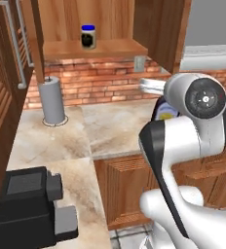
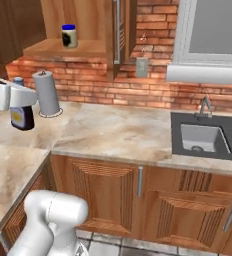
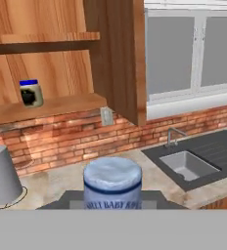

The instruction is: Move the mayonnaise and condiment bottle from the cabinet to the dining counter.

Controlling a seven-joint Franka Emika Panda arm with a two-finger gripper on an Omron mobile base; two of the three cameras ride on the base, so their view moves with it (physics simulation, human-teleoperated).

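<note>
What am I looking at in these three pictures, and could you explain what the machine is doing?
It is a white robot arm on a driving base in a simulated kitchen. Two pictures come from cameras on the base, behind the arm to its left and right; the third looks along the hand. Its fingers are shut on the condiment bottle. The mayonnaise stands on the open cabinet shelf. On the worktop are a paper towel roll and a sink.
</note>
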